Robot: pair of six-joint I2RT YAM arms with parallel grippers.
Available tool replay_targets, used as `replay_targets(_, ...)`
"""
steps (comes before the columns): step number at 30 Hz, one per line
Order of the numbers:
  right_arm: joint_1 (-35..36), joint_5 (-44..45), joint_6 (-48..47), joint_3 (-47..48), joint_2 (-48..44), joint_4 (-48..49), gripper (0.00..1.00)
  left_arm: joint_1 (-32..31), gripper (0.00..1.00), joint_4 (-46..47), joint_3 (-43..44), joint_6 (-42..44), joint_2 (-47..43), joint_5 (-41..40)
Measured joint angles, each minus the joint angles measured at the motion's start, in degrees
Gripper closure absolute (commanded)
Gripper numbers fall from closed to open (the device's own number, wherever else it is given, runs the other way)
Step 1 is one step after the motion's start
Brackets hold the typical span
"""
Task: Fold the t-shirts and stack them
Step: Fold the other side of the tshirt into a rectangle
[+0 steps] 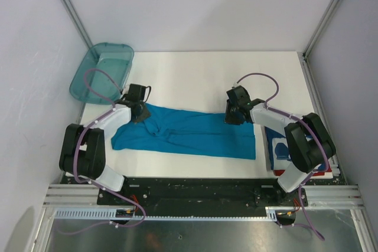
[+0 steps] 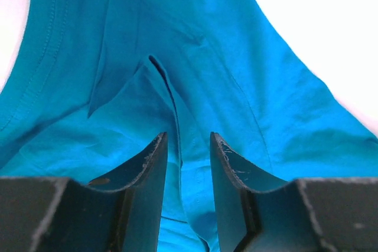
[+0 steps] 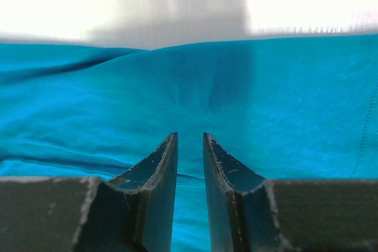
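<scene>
White table [image 1: 195, 69]: teal shirt [image 1: 189, 135], long axis left to right, left claw [image 1: 140, 115] and right claw [image 1: 233, 116] part open over it near the far edge (folded dark shirt [image 1: 279, 150] just right).

My fixed overhead camera, mounted high at the near edge, looks steeply down on the whole white tabletop [image 1: 195, 69], taking in the plain teal-blue cloth t-shirt [image 1: 195, 137] from afar. My left wrist camera peers forward past the left gripper [image 2: 189, 140], almost on the cloth's seams. My right wrist camera looks past the right gripper [image 3: 190, 137], low and just as close, white table beyond. All three views share that one shirt; the wrist views show separate patches.
</scene>
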Motion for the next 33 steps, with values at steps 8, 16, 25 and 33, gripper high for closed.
replay_targets(8,0.09,-0.07,-0.28,0.02,0.0,0.0,0.71,0.28,0.68,0.15,0.68,-0.46,3.17,-1.51)
replay_targets(16,0.72,-0.09,-0.28,0.02,-0.02,0.0,0.72,0.72,0.91,0.07,1.01,-0.42,5.2,-1.51)
replay_targets(25,3.1,-1.55,-0.26,0.02,-0.04,1.01,0.72,0.81,0.92,0.35,-3.87,-1.09,-6.95,-1.01)
replay_targets(33,6.19,-4.0,-0.26,0.22,0.02,3.28,0.71,0.81,0.77,0.0,-12.76,-4.57,-14.14,1.99)
